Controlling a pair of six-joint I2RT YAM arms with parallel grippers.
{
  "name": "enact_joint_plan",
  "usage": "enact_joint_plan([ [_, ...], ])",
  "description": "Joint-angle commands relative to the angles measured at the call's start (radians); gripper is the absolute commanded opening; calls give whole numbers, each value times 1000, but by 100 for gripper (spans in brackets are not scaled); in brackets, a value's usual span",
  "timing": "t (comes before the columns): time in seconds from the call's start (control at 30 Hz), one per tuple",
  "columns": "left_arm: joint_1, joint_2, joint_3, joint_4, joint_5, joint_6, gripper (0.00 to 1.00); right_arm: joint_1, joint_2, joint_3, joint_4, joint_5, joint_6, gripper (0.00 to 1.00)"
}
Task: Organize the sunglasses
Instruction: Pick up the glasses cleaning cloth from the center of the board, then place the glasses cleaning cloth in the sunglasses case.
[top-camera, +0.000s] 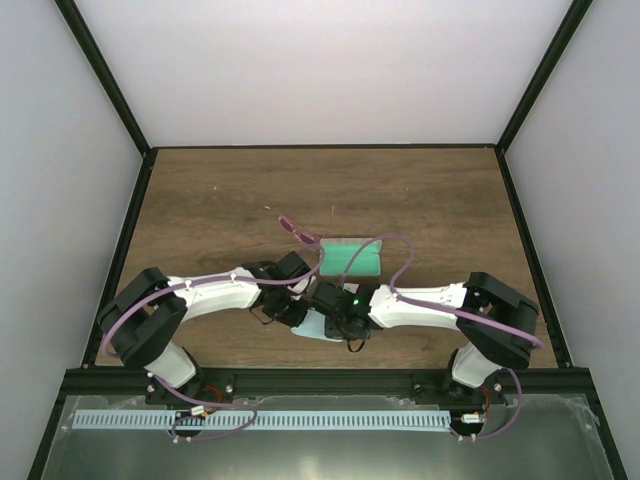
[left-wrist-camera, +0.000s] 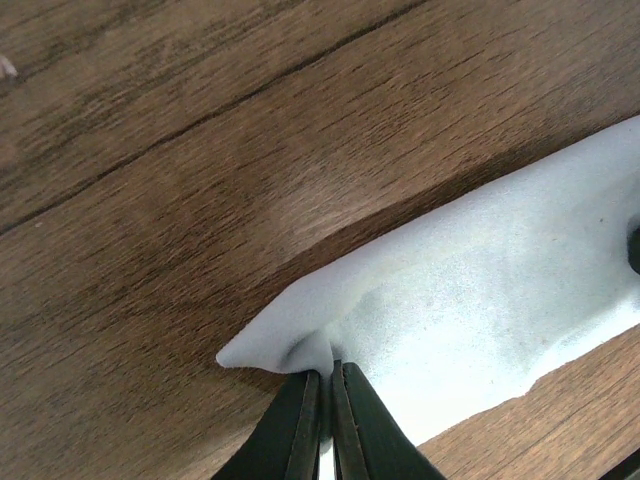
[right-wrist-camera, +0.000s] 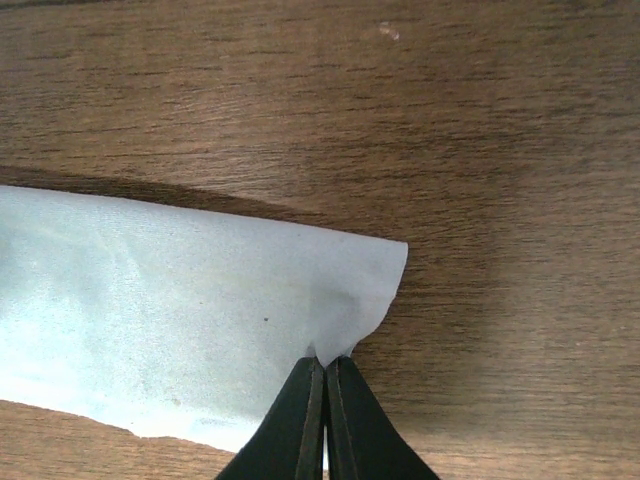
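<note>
Near the front edge of the worktop (top-camera: 430, 190), your left gripper (left-wrist-camera: 328, 385) and right gripper (right-wrist-camera: 325, 368) each have jaws pressed together, pinching the light blue cloth (left-wrist-camera: 480, 290) at its edge. You'll see the sunglasses (top-camera: 296, 229) mid-worktop, just beside the far-left corner of the green case (top-camera: 352, 258).

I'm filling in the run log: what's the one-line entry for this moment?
left gripper: shut on cloth corner | right gripper: shut on another corner | sunglasses: on table, ungrasped | case: beside sunglasses

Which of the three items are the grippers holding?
The light blue cloth, pinched by left gripper and right gripper; sunglasses and green case lie apart.
</note>
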Motion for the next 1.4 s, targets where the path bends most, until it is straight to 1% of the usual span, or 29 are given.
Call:
enact_joint_plan([
  [0.0, -5, 1, -15, -33, -3, 3, 4, 0, -10, 40, -18, 23, -8, 1],
  [0.13, -5, 11, 34, -50, 23, 4, 4, -5, -26, 59, -32, 40, -19, 1],
  [0.37, -3, 14, 97, -64, 20, 3, 4, -22, -71, 66, -61, 59, -27, 1],
  [0.67, 0, 36, 194, -79, 12, 7, 4, -79, -128, 86, -82, 73, -79, 1],
  [0.93, 8, 90, 308, -102, 3, 13, 4, -171, -166, 121, -95, 72, -193, 1],
  [1.1, 19, 116, 367, -110, -10, 14, 4, -252, -189, 133, -86, 54, -275, 1],
  [1.37, 42, 174, 459, -127, -8, 31, 4, -356, -181, 164, -67, 22, -390, 1],
])
